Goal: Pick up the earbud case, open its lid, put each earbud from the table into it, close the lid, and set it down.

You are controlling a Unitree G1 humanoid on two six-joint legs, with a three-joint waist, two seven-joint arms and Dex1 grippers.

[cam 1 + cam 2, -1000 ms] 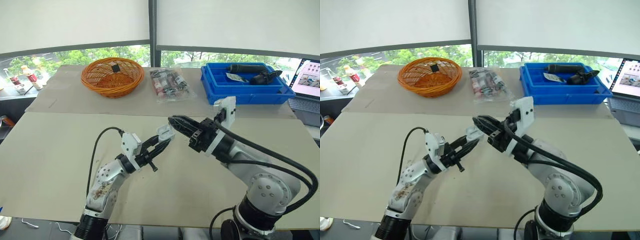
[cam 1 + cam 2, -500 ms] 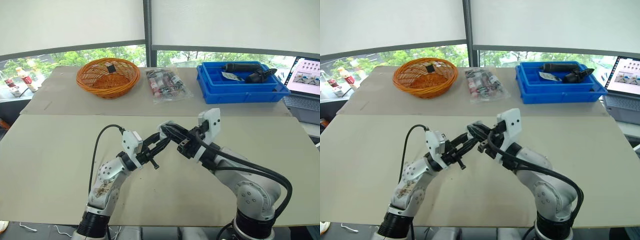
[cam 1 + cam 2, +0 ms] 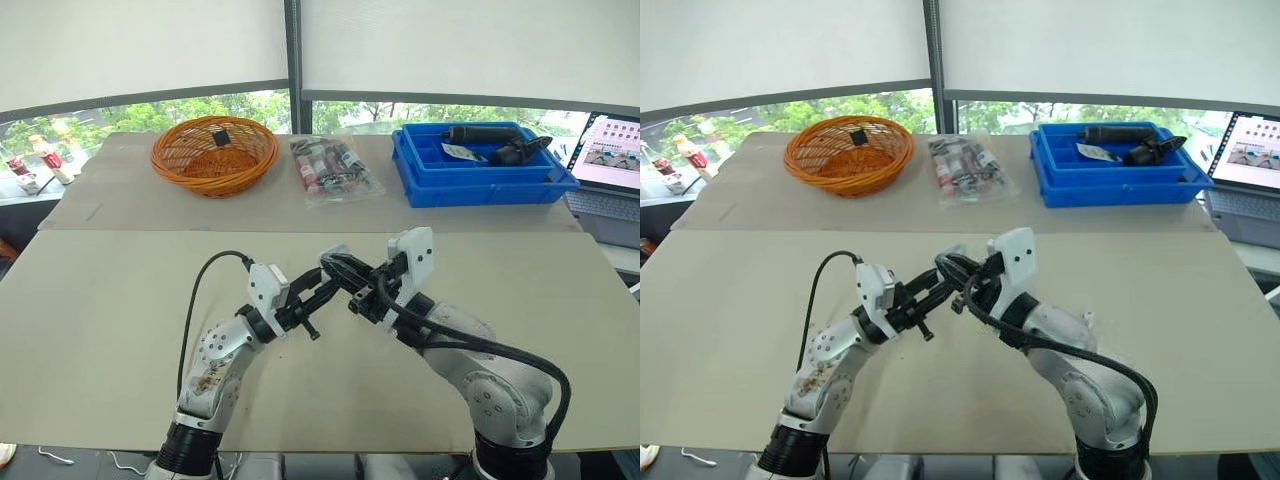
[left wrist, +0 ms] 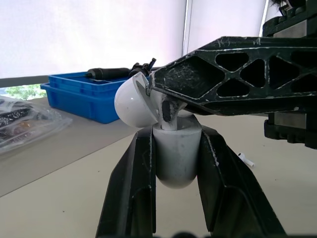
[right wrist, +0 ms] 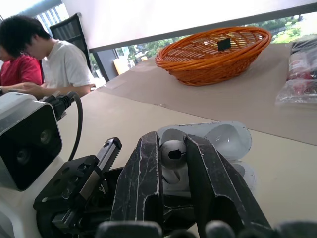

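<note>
- The pale beige table (image 3: 100, 300) fills the lower and middle frame, with a seam across it towards the back.
- Upper left: an orange wicker basket (image 3: 214, 153).
- Upper centre: a clear plastic bag (image 3: 333, 168) of small packets.
- Upper right: a blue tray (image 3: 490, 190).
- A small white earbud (image 4: 245, 159) lies on the bare tabletop.

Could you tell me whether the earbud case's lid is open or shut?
Open: the lid is tipped back from the case in the left gripper.
</note>
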